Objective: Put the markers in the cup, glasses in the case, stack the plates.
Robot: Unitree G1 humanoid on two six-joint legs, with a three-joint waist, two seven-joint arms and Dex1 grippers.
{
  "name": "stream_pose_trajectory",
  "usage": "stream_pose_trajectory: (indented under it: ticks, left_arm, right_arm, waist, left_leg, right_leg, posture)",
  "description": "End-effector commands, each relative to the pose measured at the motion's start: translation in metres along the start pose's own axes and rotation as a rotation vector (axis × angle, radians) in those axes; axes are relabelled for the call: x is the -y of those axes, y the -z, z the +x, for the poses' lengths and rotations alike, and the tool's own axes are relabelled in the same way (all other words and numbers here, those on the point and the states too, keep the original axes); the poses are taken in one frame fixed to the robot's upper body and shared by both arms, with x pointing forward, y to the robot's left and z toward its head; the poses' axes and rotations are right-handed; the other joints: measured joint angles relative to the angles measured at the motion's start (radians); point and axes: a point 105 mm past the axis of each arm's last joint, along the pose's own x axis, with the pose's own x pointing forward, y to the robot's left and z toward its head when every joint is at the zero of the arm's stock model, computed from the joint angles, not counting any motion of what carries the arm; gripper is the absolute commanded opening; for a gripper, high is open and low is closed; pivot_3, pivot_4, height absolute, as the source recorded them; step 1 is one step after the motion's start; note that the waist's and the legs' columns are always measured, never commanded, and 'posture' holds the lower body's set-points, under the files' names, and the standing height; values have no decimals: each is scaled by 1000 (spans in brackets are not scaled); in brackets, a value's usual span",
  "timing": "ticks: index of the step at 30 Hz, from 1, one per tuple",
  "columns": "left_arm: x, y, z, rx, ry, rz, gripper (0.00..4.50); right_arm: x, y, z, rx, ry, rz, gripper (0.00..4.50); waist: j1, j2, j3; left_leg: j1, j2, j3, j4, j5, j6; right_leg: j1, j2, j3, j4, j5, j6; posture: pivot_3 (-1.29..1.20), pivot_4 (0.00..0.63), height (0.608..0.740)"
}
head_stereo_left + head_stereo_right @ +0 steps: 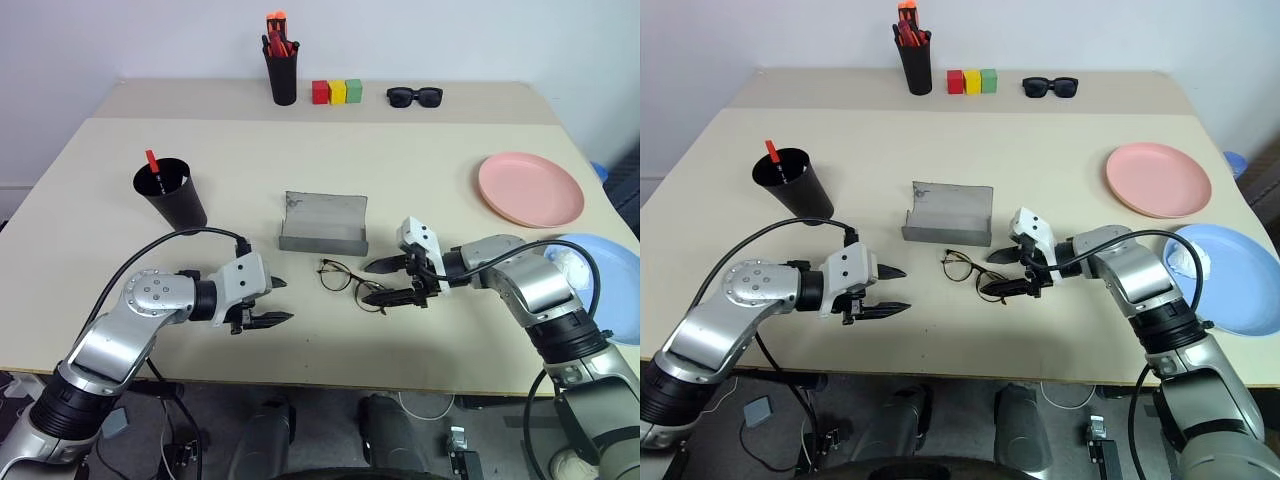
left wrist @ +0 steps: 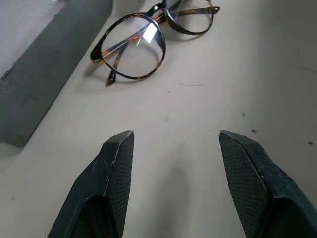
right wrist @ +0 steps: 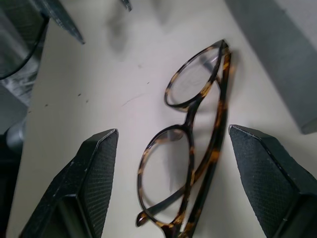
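Before the open case (image 1: 323,225), folded glasses (image 1: 350,279) lie slantwise between both grippers' parted, empty fingers (image 1: 385,266).

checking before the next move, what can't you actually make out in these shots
- Cup: a single red tip shows above its rim; the wall hides whatever else is inside, both eye views.
- Light blue plate: the right arm covers its near edge, and the left eye view's frame crops it.
- Case: its floor lies behind the front wall.
- Glasses: the right wrist view's bottom edge cuts them off.
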Motion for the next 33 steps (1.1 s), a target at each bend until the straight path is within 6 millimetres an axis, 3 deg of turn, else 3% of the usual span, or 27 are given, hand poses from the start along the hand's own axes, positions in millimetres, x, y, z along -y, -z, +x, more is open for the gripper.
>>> stream_pose_trajectory:
  ticks: [1,9,12,17,18,33]
  left_arm:
    - [-7,-1,-1,-3,-42,14,2753]
    - [-12,0,-1,-3,-88,-7,2753]
    - [-14,1,-1,-5,-101,-12,2785]
    - [-15,2,-2,-7,-115,-17,2785]
    - [-15,2,-2,-8,-117,-18,2785]
    - [-21,2,0,-3,-138,-19,2785]
  right_arm:
    - [-1,-10,3,14,-25,-37,3649]
    - [-6,-17,18,30,-80,-32,3649]
    - [-7,-19,24,32,-97,-37,2750]
    - [-8,-18,29,27,-113,-43,240]
    - [-9,-17,29,26,-114,-43,46]
    - [-9,-7,11,-10,-99,-53,46]
  waist:
    - [-2,0,0]
    - [-1,0,0]
    - [0,0,0]
    - [-1,0,0]
    - [-1,0,0]
    - [1,0,0]
  left_leg:
    - [0,0,0,0,0,0]
    - [0,0,0,0,0,0]
    - [0,0,0,0,0,0]
    - [0,0,0,0,0,0]
    - [0,0,0,0,0,0]
    - [0,0,0,0,0,0]
  right_leg:
    - [0,0,0,0,0,0]
    - [-1,0,0,0,0,0]
    - [-1,0,0,0,0,0]
    - [-1,0,0,0,0,0]
    - [-1,0,0,0,0,0]
    - [-1,0,0,0,0,0]
  posture:
    - [0,150,740]
    - [0,150,740]
    - [0,150,740]
    - [0,150,740]
    - [0,150,740]
    - [0,150,740]
